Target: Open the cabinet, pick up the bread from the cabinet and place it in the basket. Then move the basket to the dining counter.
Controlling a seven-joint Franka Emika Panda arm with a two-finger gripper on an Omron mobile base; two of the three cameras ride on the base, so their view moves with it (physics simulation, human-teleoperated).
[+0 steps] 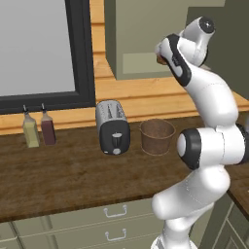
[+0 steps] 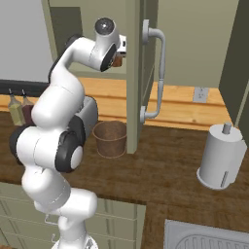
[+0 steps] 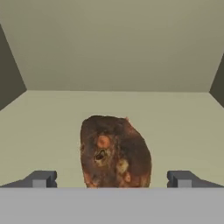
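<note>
Jaws of the two-finger gripper (image 3: 112, 179) are standing wide apart, with the small brown, speckled lump of bread (image 3: 114, 152) lying centred between the two dark fingertips (image 3: 41, 179), touching neither. It is sitting on the pale floor of the olive-green wall cabinet (image 3: 112, 48), whose door is hanging open above the round brown woven basket (image 2: 110, 138).

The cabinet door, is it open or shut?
Open. The cabinet door stands swung out edge-on, and the bread lies on the bare shelf inside.

Brown bread (image 3: 114, 151) inside open cabinet (image 3: 112, 52), basket (image 2: 110, 138) below.
</note>
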